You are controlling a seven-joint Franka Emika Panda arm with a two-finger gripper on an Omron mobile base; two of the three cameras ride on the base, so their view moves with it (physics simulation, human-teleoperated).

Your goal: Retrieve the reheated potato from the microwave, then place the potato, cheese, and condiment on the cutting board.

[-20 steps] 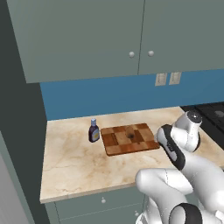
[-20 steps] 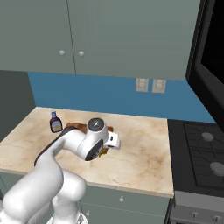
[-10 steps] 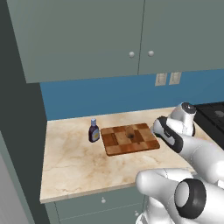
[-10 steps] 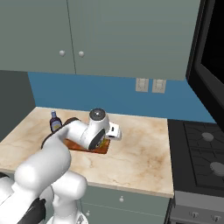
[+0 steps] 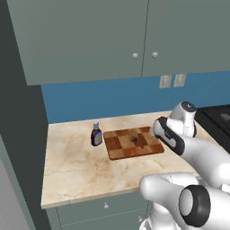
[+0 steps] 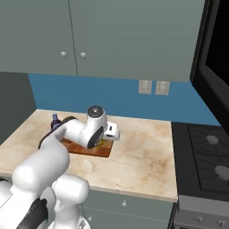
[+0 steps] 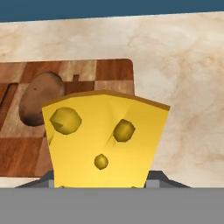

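Yellow holey cheese (image 7: 105,142) up close in the hand view, pinched in the gripper (image 7: 103,183), fingers mostly hidden behind the wedge. Behind it, brown potato (image 7: 41,98) lying on the checkered cutting board (image 7: 113,72), left of the cheese as seen from the hand. From the left base view, board (image 5: 134,143) flat on the marble counter (image 5: 76,166) with a dark spot on it, likely the potato, too small to be sure. Condiment (image 5: 96,134) upright just beside the board's left edge, off the wood; label there but lettering too tiny to read. Arm's wrist over the board's right end in the right base view. Microwave (image 6: 214,67) dark at far right, above the stove (image 6: 208,152).
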